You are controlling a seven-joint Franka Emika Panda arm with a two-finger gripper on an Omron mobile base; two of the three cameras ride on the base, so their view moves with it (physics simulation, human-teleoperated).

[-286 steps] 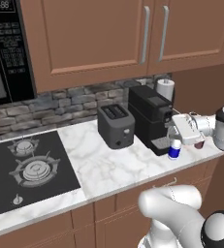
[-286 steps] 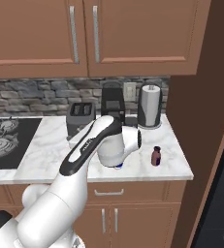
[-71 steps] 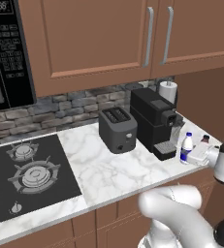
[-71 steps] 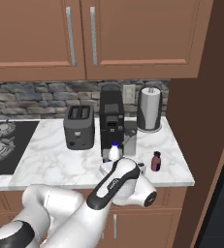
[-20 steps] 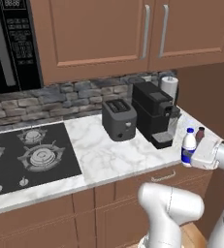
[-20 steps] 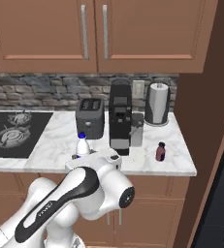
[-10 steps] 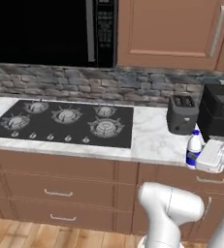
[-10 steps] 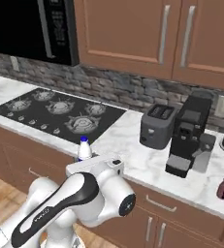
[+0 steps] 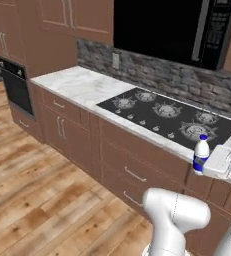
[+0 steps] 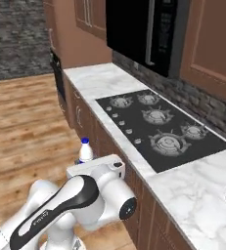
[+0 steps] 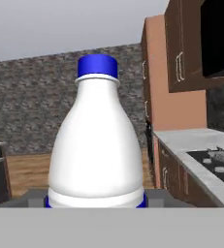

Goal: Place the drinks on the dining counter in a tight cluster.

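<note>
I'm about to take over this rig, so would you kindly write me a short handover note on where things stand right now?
Claw: shut on the white bottle, which has a blue cap and stands upright in the grip, carried clear of any surface in front of the stove counter.
Surroundings: the base faces the black cooktop under the microwave, with wood floor to one side.
Done: the white bottle is picked up and in transit.
Left: drive to the dining counter, set this bottle down, then bring the other drinks in close around it to form a tight cluster.
</note>
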